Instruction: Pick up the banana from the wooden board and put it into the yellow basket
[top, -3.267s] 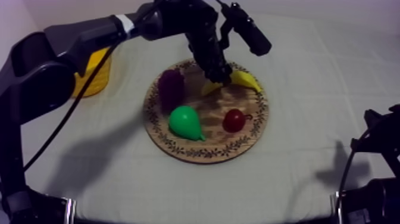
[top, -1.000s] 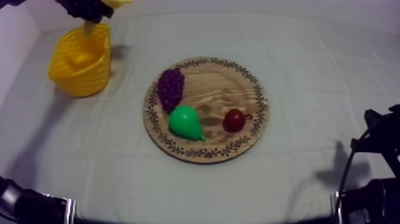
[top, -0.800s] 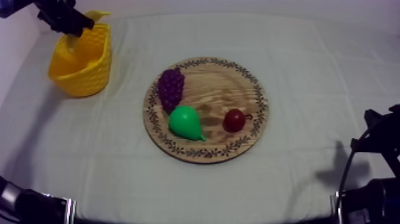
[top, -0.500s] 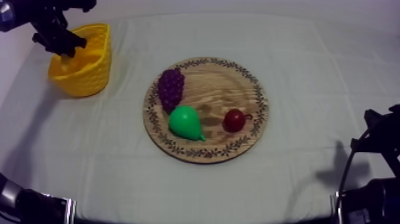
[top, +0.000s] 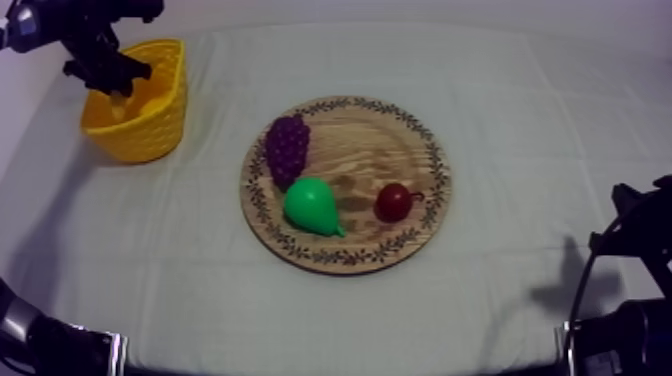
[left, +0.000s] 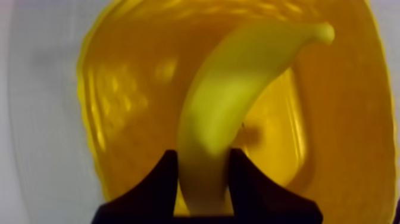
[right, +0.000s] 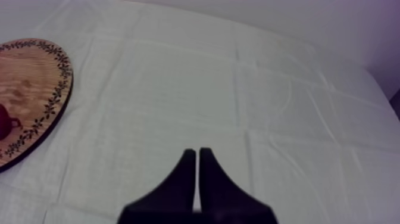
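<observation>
My left gripper (left: 203, 173) is shut on the yellow banana (left: 238, 101) near the end away from its stem. The banana hangs down into the mouth of the yellow basket (left: 339, 119). From above, that gripper (top: 105, 78) is over the basket (top: 150, 125) at the table's far left. The round wooden board (top: 400, 130) lies in the middle of the table. My right gripper (right: 197, 154) is shut on nothing, with its fingers together over bare cloth to the right of the board (right: 36, 101).
A purple bunch of grapes (top: 288, 148), a green pear (top: 312, 206) and a small red fruit (top: 393, 202) lie on the board. My right arm (top: 635, 235) rests low at the right edge. Open cloth surrounds the board.
The left gripper lifted the banana off the board, carried it to the far left and lowered it into the basket's mouth. The right arm has not moved.
</observation>
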